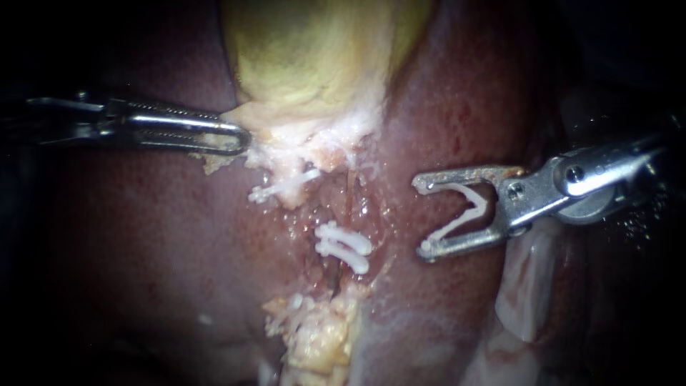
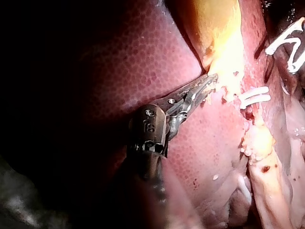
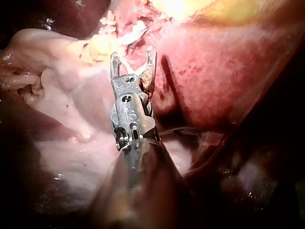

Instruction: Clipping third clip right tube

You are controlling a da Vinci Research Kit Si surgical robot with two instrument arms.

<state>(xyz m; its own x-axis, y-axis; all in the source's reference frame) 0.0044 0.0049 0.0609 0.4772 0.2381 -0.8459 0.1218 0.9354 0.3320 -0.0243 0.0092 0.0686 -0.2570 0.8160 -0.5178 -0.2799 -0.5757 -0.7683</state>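
Observation:
The yellow gallbladder [image 1: 314, 57] hangs over the dark red liver [image 1: 143, 236]. My left instrument [image 1: 239, 139] comes in from the left, jaws shut on the whitish tissue at the gallbladder's lower edge; the left wrist view shows the same grip [image 2: 207, 82]. Below it a thin reddish tube [image 1: 349, 193] runs down a raw groove. Two white clips [image 1: 344, 246] lie side by side across it, and another white clip [image 1: 280, 188] sits higher, to the left. My right instrument [image 1: 423, 216] hovers right of the groove, apart from the tube, its wide-set jaws holding an open white clip [image 1: 464, 211].
A lump of yellow fatty tissue [image 1: 321, 336] lies below the two clips. Pale, glistening tissue [image 1: 529, 286] lies under the right instrument's shaft. In the right wrist view the jaws [image 3: 132, 57] point at the raw groove, with liver [image 3: 214, 71] beside them.

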